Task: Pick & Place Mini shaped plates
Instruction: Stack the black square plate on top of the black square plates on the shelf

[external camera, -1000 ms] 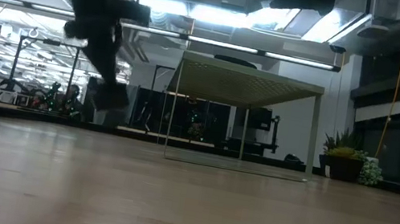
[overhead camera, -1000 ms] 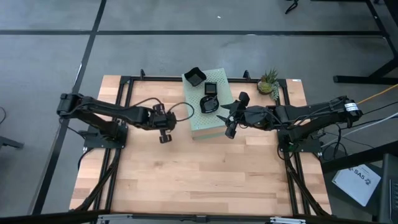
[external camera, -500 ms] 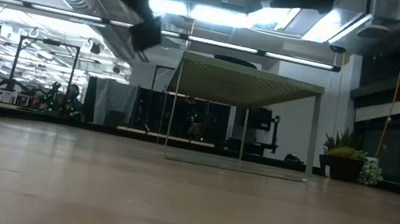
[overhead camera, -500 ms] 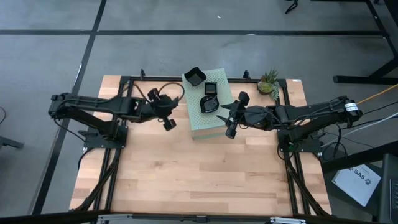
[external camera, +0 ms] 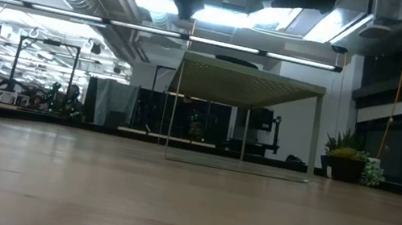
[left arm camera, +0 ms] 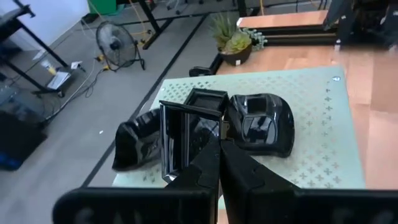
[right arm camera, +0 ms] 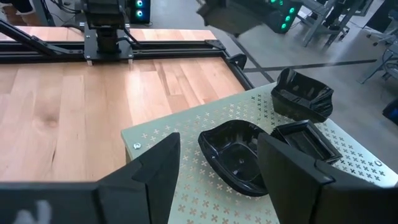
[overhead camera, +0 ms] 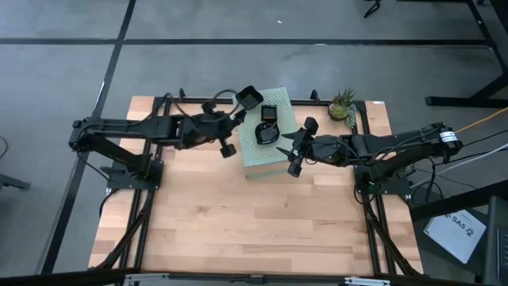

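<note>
My left gripper [overhead camera: 236, 123] is shut on a small glossy black square plate [left arm camera: 177, 142], high above the left edge of the pale green perforated box [overhead camera: 268, 151]; it also shows near the ceiling lights in the low view [external camera: 189, 0]. Three black plates lie on the box top: a wavy one [overhead camera: 248, 98] at the far left corner, a square one [overhead camera: 269, 112] and a rounder one [overhead camera: 267, 133]. My right gripper [overhead camera: 295, 147] is open and empty, just over the box's right edge, its fingers [right arm camera: 155, 168] wide apart. My left gripper pinches the square plate by one rim [left arm camera: 202, 148] between its two shut fingers [left arm camera: 233, 171]. The plate stands on edge, its hollow side turned sideways, lifted clear above the box and the plates lying there.
A small potted plant [overhead camera: 343, 103] stands at the table's far right, beside the box. A black metal frame [overhead camera: 163, 102] runs along the table's edges. Bare wood [overhead camera: 254, 222] fills the near half of the table.
My left gripper has risen and gone toward the table's far right, from the open wood left of the box to just over the box's far left part. My right gripper has kept still.
</note>
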Tool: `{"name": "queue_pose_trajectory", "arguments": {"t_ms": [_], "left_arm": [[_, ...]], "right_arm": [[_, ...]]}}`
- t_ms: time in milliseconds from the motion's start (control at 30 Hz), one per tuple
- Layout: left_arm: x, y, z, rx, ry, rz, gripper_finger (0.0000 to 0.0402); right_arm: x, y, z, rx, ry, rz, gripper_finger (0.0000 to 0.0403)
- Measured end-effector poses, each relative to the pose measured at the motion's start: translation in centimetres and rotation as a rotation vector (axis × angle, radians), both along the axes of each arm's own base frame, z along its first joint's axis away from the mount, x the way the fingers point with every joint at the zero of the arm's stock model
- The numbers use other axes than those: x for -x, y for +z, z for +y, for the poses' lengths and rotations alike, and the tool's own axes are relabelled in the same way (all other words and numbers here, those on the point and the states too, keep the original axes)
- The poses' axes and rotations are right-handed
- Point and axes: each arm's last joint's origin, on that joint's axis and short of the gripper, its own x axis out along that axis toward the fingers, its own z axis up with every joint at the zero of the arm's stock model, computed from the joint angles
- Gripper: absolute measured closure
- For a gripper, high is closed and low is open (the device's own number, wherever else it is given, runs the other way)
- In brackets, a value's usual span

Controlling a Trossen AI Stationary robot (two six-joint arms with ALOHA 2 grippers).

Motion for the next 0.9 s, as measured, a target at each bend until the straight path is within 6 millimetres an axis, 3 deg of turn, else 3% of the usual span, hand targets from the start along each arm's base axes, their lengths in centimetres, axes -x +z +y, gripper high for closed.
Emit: {"name": "queue_pose_trajectory", "arguments": {"t_ms": [333,633,900], "left_arm": [[-4.9,0.5,2.6,-0.025,-0.048,0.051,0.04],[-7.9,1.2,5.1,-0.058,-0.061,0.078,0.04],[-10.2,0.3,6.8,-0.042,-0.047,0.096,0.04]], "right_arm": [[0.0,0.0,0.0,-0.005,-0.002,-0.006,0.0191],[0.0,0.0,0.0,-0.006,-0.002,-0.006,0.0191],[0.0,0.0,0.0,-0.006,-0.002,-0.006,0.0191]]}}
